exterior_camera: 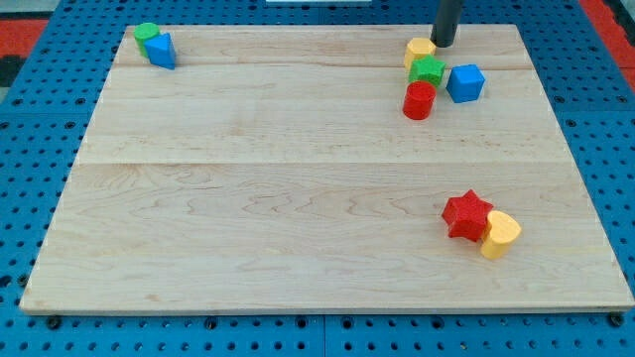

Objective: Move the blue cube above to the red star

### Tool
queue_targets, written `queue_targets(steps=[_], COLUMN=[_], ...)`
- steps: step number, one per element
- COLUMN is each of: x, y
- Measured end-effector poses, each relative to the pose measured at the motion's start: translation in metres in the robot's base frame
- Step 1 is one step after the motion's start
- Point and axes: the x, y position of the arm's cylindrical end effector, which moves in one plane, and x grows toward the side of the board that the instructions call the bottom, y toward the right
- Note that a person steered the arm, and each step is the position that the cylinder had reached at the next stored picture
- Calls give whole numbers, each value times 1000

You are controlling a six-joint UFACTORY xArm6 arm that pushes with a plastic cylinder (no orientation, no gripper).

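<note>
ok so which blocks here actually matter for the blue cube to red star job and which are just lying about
In the job:
blue cube
red star
my tip, just beside the yellow block

Lying about:
green star
red cylinder
yellow heart, touching the red star
green block and blue block, top left

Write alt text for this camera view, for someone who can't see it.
A dark rod's tip sits at the wooden board's top right, beside a yellow block, green star, red cylinder and blue cube. A red star touches a yellow heart lower right.
</note>
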Motion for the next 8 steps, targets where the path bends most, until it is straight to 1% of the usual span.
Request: queue_targets(steps=[1, 2, 3, 4, 5, 6, 7, 8], x=[13, 56, 74, 62, 80, 154, 173, 152], y=[-3, -3, 1, 27, 47, 24, 26, 6])
